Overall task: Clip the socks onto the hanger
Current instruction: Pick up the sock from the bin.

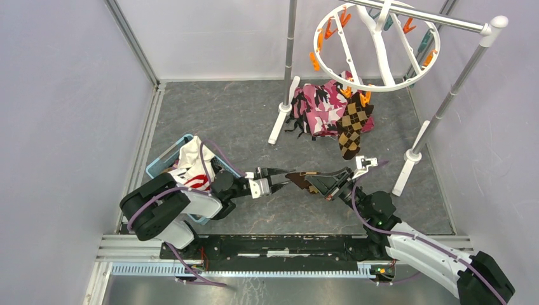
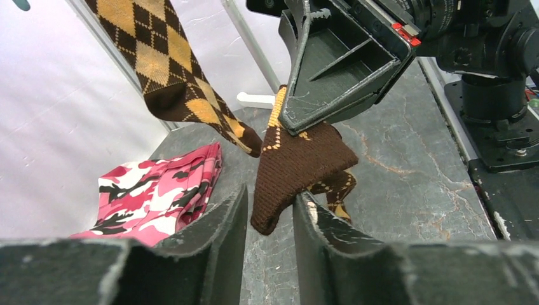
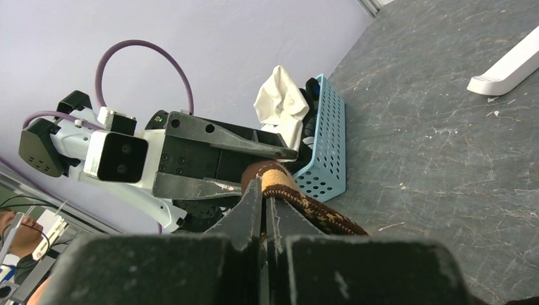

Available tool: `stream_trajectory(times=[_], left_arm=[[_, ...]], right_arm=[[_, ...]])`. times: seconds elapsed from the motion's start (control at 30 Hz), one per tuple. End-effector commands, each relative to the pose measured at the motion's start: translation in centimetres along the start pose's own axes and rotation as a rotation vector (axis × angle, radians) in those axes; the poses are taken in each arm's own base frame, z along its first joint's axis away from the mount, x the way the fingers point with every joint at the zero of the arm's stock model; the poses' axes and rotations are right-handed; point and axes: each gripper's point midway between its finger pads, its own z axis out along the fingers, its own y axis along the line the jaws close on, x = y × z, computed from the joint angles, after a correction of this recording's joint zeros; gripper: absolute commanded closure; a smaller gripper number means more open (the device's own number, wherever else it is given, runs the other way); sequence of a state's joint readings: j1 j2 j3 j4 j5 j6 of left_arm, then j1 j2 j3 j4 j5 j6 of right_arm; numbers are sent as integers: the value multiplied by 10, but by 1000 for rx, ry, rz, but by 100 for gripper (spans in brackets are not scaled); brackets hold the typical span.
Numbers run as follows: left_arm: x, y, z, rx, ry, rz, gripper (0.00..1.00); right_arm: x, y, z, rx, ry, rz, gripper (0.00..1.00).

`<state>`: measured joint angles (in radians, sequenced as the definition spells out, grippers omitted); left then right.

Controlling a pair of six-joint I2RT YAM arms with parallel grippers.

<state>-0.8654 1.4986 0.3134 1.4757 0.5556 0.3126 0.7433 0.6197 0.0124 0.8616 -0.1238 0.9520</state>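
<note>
A brown argyle sock (image 1: pixel 304 181) is held low over the floor between the two arms. My right gripper (image 3: pixel 264 190) is shut on its folded middle, and the sock (image 3: pixel 318 213) trails off to one side. My left gripper (image 2: pixel 270 203) stands partly open around the sock's dark brown cuff end (image 2: pixel 299 165). The cuff touches one finger, with a gap to the other. The white ring hanger (image 1: pixel 375 47) hangs from the rail at the back right, with orange and teal pins on its rim. Another argyle sock (image 1: pixel 353 127) hangs clipped from it.
A pink camouflage cloth (image 1: pixel 318 108) lies on the floor under the hanger. A blue basket (image 1: pixel 166 159) with white cloth and more socks stands at the left, beside the left arm. The silver rail (image 1: pixel 445 22) and its white-footed poles stand at the back right.
</note>
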Motion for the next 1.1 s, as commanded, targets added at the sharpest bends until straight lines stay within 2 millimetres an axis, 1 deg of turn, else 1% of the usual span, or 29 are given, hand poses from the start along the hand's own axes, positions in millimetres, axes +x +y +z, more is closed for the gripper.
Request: stream_trajectory(times=[0.0, 0.07, 0.1, 0.13, 0.2, 0.27, 0.3, 0.33, 0.37, 0.4, 0.43, 0.47, 0.5, 0.53, 0.6, 0.67, 0.77, 0.83, 0.93, 1.0, 1.07], left_arm=[[-36, 14, 9, -20, -128, 77, 67], [-36, 14, 10, -15, -127, 62, 79], [-36, 14, 10, -14, -126, 54, 92], [-36, 12, 11, -5, -122, 40, 97], [-37, 11, 12, 6, -119, 8, 98], [-38, 11, 12, 10, -105, -50, 98], [-36, 12, 11, 6, -87, -90, 98], [-33, 13, 10, -2, -64, -147, 98], [-30, 15, 8, -13, -38, -209, 98], [-27, 17, 5, -23, -9, -269, 98], [-24, 19, 2, -35, 18, -352, 98], [-19, 21, -1, -49, 49, -419, 98], [-11, 20, -5, -56, 96, -497, 98], [-9, 20, -8, -59, 119, -550, 98], [-3, 18, -14, -64, 171, -671, 98], [2, 13, -17, -50, 224, -775, 98], [6, 9, -16, -26, 302, -931, 98], [-4, 0, -10, 70, 311, -993, 98], [-10, -3, -6, 122, 330, -1058, 98], [-12, -3, -4, 132, 350, -1074, 98], [-10, -1, -5, 112, 381, -1088, 98]], right_arm=[[3, 7, -4, -49, 6, 14, 100], [4, 7, -3, -51, 11, 14, 100], [4, 7, -3, -50, 15, 15, 100], [5, 7, -3, -50, 20, 14, 100], [9, 2, -3, -32, 35, 8, 100], [6, 3, 2, -17, 48, -31, 99], [5, 3, 4, -11, 56, -62, 91], [4, 3, 6, -9, 66, -106, 80], [2, 3, 7, -4, 76, -158, 68], [1, 1, 6, 7, 80, -213, 55], [-4, 1, 7, 13, 76, -266, 43], [-7, 1, 6, 22, 78, -322, 35], [-12, -1, 5, 38, 74, -370, 30], [-17, -2, 4, 49, 71, -427, 26], [-26, 0, 2, 61, 66, -529, 21], [-30, 5, 1, 38, 79, -625, 18], [-27, 15, 1, -42, 122, -763, 18], [-18, 21, 0, -128, 154, -849, 15], [-8, 24, -1, -212, 188, -971, 7], [-10, 20, 1, -192, 196, -1026, 6], [-13, 16, 2, -168, 205, -1077, 6]])
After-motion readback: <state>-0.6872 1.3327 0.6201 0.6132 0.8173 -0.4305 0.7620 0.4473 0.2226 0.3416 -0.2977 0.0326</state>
